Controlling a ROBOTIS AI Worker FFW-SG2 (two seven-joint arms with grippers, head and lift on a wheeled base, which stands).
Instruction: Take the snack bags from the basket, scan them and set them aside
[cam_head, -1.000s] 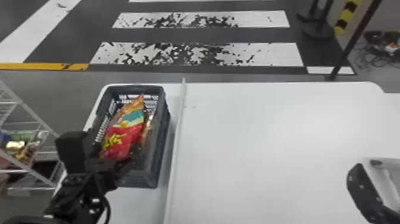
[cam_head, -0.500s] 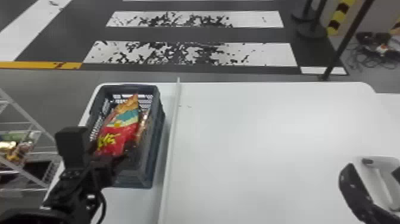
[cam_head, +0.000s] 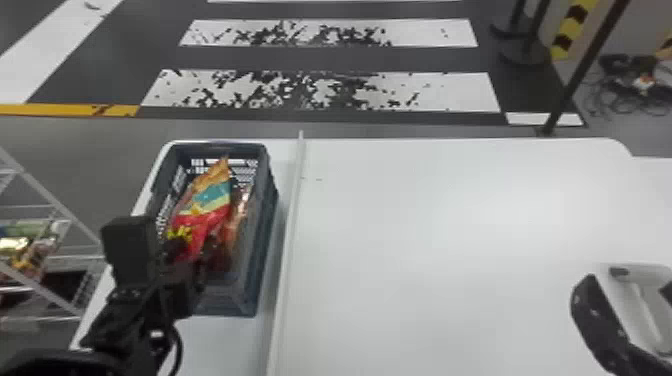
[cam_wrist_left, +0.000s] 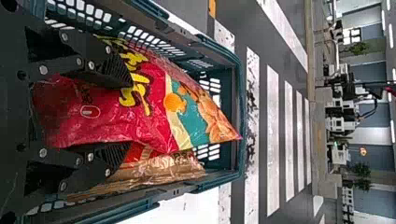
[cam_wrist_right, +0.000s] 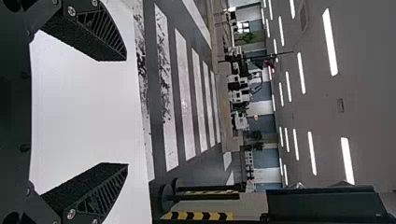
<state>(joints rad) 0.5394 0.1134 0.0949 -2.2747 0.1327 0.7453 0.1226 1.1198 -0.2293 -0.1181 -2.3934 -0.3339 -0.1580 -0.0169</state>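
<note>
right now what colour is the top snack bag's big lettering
Yellow lettering, clearest in the left wrist view.

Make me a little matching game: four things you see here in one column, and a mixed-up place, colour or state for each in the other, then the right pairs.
1. Red bag
2. Basket
3. Table
4. Right gripper

A. White
B. Open, with nothing between its fingers
C. Inside the basket
D. At the left end of the table

Pairs: 1-C, 2-D, 3-A, 4-B
</note>
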